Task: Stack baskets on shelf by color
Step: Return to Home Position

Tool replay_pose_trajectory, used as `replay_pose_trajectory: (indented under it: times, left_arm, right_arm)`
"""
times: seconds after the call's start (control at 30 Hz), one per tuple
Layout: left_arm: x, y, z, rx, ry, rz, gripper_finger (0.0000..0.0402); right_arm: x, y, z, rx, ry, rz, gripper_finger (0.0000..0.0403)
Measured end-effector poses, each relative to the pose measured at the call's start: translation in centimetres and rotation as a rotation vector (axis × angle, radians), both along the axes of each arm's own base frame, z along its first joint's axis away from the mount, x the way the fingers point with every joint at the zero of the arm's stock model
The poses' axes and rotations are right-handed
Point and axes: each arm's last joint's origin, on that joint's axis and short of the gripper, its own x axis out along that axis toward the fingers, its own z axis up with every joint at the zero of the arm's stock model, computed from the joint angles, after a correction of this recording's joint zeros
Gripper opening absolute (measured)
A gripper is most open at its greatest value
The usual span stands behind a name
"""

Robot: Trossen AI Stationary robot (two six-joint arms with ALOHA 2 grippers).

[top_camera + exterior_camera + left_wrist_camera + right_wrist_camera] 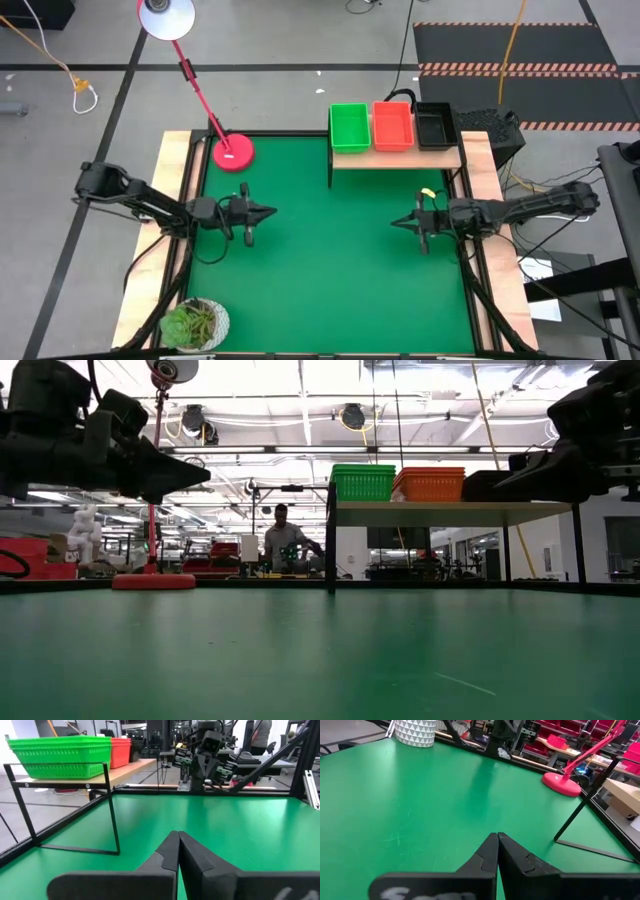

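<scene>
Three basket stacks [391, 127] abreast on shelf [395, 159]

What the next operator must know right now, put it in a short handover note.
Left gripper: shut, empty, hovering over the table's left half.
Right gripper: shut, empty, hovering over the right half, facing the left one.
Baskets: all on the shelf, one pile per colour. The green stack is on the left, the orange-red stack in the middle and the black stack on the right. The number per pile is not readable.
Done: the sorting looks complete, with no basket on the table.
Left: probably only parking both arms.
</scene>
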Motion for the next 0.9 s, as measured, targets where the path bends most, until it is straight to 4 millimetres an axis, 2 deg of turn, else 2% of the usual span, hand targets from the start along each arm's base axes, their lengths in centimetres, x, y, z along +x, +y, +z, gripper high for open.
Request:
replay_pose_trajectory:
  times: [0.4,0.9]
  left_arm:
    - [-0.4,0.0,0.7,0.020,-0.017,-0.015,0.0003]
    - [-2.3,0.1,1.6,0.029,0.042,-0.020,0.0004]
  right_arm:
    - [-1.5,-0.2,0.3,0.009,-0.036,0.007,0.0000]
    - [-2.3,-0.2,1.2,0.012,-0.151,0.031,0.0000]
